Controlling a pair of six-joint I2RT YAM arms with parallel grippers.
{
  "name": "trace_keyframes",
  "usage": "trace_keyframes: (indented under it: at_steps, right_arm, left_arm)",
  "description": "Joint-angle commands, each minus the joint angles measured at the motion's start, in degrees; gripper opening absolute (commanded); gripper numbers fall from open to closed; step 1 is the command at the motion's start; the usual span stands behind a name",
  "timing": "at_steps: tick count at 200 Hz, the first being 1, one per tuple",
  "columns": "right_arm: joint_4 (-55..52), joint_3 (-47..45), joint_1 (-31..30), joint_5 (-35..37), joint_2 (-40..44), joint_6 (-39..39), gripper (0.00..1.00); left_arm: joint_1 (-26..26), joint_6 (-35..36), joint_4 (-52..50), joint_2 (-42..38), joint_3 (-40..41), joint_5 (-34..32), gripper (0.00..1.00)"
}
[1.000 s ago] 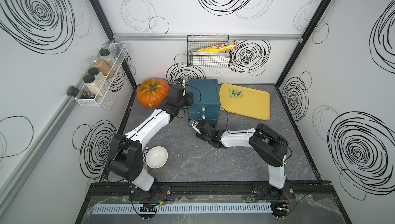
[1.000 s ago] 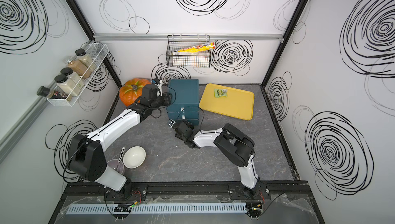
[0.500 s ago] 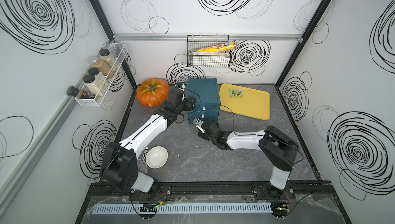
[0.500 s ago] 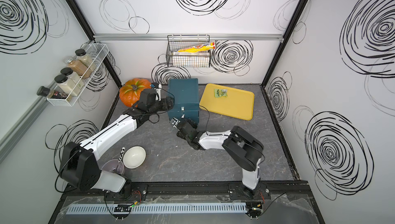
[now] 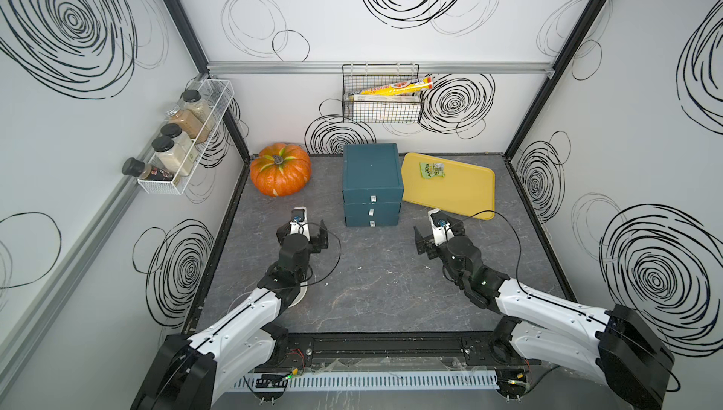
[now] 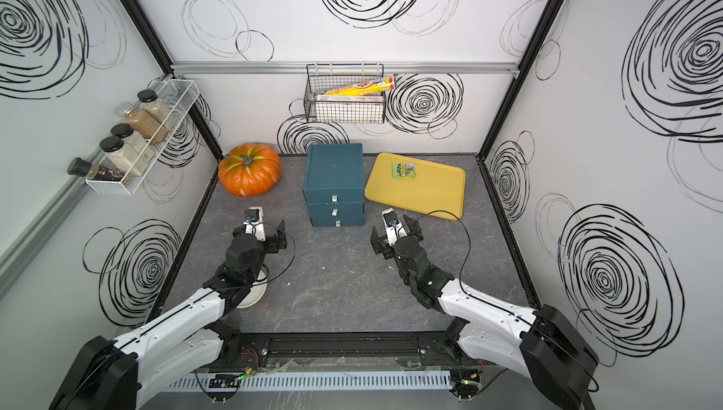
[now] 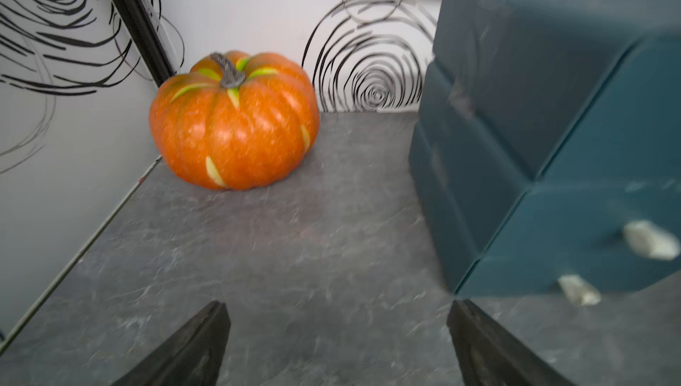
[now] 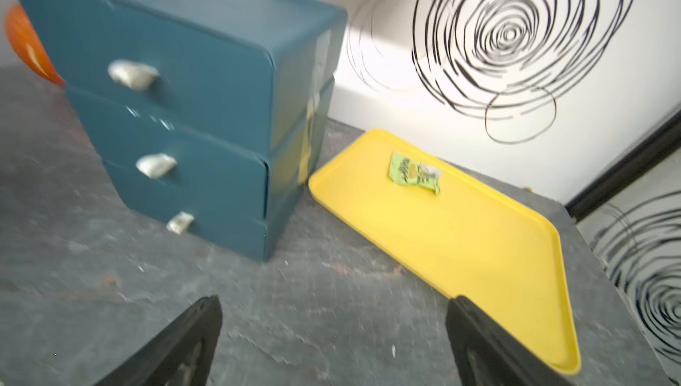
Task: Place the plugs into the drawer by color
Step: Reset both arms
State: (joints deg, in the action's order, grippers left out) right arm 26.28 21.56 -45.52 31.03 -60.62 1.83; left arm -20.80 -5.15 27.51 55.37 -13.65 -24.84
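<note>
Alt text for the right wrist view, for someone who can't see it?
A dark teal cabinet of three shut drawers stands on the grey table, a flat yellow tray beside it carrying a small green packet. The right gripper is open and empty in the foreground.

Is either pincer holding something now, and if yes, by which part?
Nothing is held. The left pincer and the right pincer both stand open and empty, one on each side of the closed drawer.

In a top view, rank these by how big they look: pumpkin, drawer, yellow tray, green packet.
1. yellow tray and drawer: too alike to rank, and the drawer's top is nearer the camera
2. pumpkin
3. green packet
</note>
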Motion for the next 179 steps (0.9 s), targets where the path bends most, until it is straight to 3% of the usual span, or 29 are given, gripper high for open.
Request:
trace_keyframes:
  at_steps: [1, 13, 31, 39, 48, 56, 63, 75, 98, 106, 120, 132, 149, 163, 179]
  right_arm:
    - [3.8, -1.0, 3.7, 9.3, -0.2, 0.3, 1.00]
    - [8.5, -4.5, 8.7, 7.4, 0.6, 4.6, 1.00]
    - [18.9, -10.5, 16.8, -2.6, 0.0, 8.4, 1.00]
    - [23.2, -12.5, 19.3, -5.3, -2.0, 10.5, 1.00]
    - [28.1, -13.9, 20.5, -2.9, -5.1, 11.5, 1.00]
    - [31.0, -14.0, 22.0, -1.6, -8.2, 10.4, 1.00]
    - [32.4, -13.4, 24.3, -5.0, -10.6, 9.2, 1.00]
    - [27.2, -8.7, 26.3, -6.2, -14.3, 8.2, 1.00]
    - [32.7, -7.9, 33.4, -12.3, -17.0, 4.7, 1.00]
    - [35.3, -8.8, 36.8, -16.1, -17.0, 1.8, 1.00]
    - [38.0, -10.1, 41.7, -19.6, -16.7, -2.4, 1.00]
    - [43.8, -12.9, 43.7, -19.9, -17.7, -4.7, 1.00]
    - [61.1, -14.9, 44.8, -20.4, -28.8, -4.9, 1.00]
    - [42.5, -10.1, 44.7, -23.0, -23.7, -4.7, 1.00]
    - [56.4, -13.2, 44.8, -24.5, -28.2, -3.5, 1.00]
  left_arm:
    - [3.5, 7.7, 18.7, 0.9, 3.0, -2.1, 0.99]
    - [6.6, 8.4, 24.4, 5.2, 4.9, -1.0, 0.99]
    - [13.0, 7.1, 34.8, 15.0, 6.0, 4.6, 0.99]
    - [13.5, 7.2, 31.3, 17.2, 3.2, 6.0, 0.99]
    - [13.8, 7.8, 28.6, 18.8, 0.9, 8.7, 0.99]
    - [13.9, 8.6, 31.6, 20.2, 1.1, 8.6, 0.99]
    - [14.0, 8.8, 35.0, 20.9, 1.9, 8.5, 0.99]
    - [15.8, 7.8, 39.2, 21.9, 2.7, 11.3, 0.99]
    - [20.4, 1.9, 33.7, 25.6, -2.8, 19.6, 0.99]
    - [21.8, 1.8, 41.3, 29.3, -1.0, 24.4, 0.99]
    - [23.0, -0.3, 53.3, 34.5, 1.9, 22.9, 0.99]
    - [24.0, -0.4, 43.1, 32.0, -0.5, 24.8, 0.99]
    - [22.5, 1.5, 47.7, 34.0, 0.1, 24.9, 0.99]
    - [22.5, 1.5, 44.6, 33.0, -0.6, 24.9, 0.99]
    - [22.5, 1.5, 47.1, 33.7, 0.0, 24.9, 0.99]
